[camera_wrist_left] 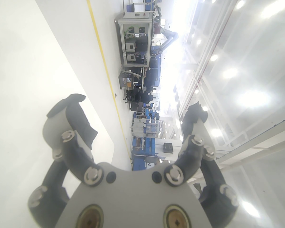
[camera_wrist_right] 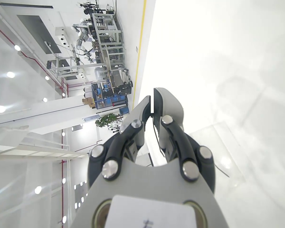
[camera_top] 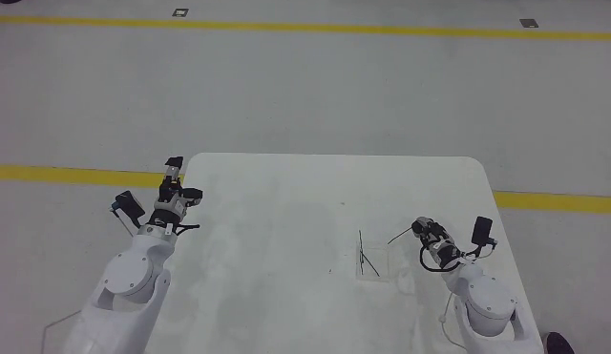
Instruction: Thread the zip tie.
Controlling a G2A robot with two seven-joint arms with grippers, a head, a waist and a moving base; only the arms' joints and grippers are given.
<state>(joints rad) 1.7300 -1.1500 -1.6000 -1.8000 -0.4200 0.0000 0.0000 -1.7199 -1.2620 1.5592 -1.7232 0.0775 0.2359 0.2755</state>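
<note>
My right gripper (camera_top: 418,227) (camera_wrist_right: 153,100) hovers near the table's right side, shut on a thin black zip tie (camera_top: 399,236) (camera_wrist_right: 154,129). The tie's free end sticks out toward the table's middle. More black zip ties (camera_top: 364,255) lie crossed on a clear flat tray (camera_top: 380,268) just left of that gripper; one tie end (camera_wrist_right: 222,170) and the tray's edge (camera_wrist_right: 218,129) appear in the right wrist view. My left gripper (camera_top: 178,184) (camera_wrist_left: 133,107) hangs at the table's left edge, open, with nothing between its fingers (camera_wrist_left: 68,105).
The white table (camera_top: 286,220) is bare between the two arms except for the tray and zip ties. Its left edge (camera_wrist_left: 68,55) runs close by the left gripper. Yellow floor lines (camera_top: 286,27) run behind the table.
</note>
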